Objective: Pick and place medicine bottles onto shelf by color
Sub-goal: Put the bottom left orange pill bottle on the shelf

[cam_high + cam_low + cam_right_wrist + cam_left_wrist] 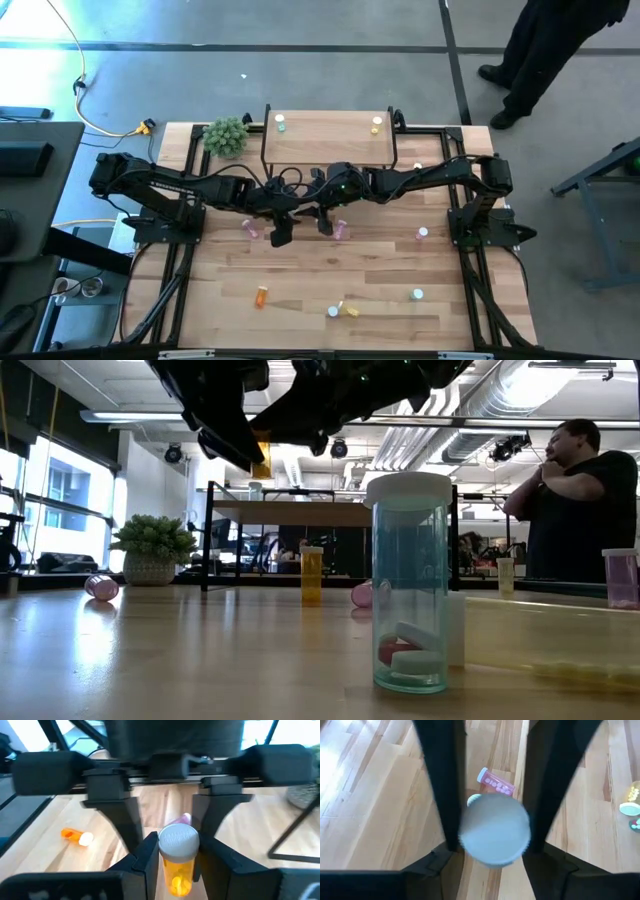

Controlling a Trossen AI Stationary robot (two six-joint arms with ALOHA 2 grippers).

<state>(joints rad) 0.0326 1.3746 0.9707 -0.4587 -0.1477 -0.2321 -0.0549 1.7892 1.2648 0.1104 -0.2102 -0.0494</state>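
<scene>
Both arms meet above the table's middle, in front of the shelf (330, 145). My right gripper (178, 857) is shut on an amber bottle (178, 870) with a white cap (495, 830), held upright in the air. My left gripper (495, 852) faces it from the table's left, tilted downward. It is open, and its fingers (131, 820) stand on either side of the cap, wider than it. In the high view the two grippers (305, 208) hide the bottle. A green bottle (281, 123) and a yellow bottle (376, 125) stand on the shelf. My right gripper pinches the amber bottle's body just under the cap (165, 862) between its two fingers. The fingers come nearly level from the table's right and lie across the bottle. The bottle stands upright, cap up, lifted clear of the table.
Pink bottles (249, 228) (341, 230) (422, 234) sit mid-table below the grippers. Toward the near edge are an orange bottle (261, 296), a yellow one lying down (345, 310) and a green one (417, 295). A plant (226, 135) stands left of the shelf. A person (580, 500) stands beyond the far right corner.
</scene>
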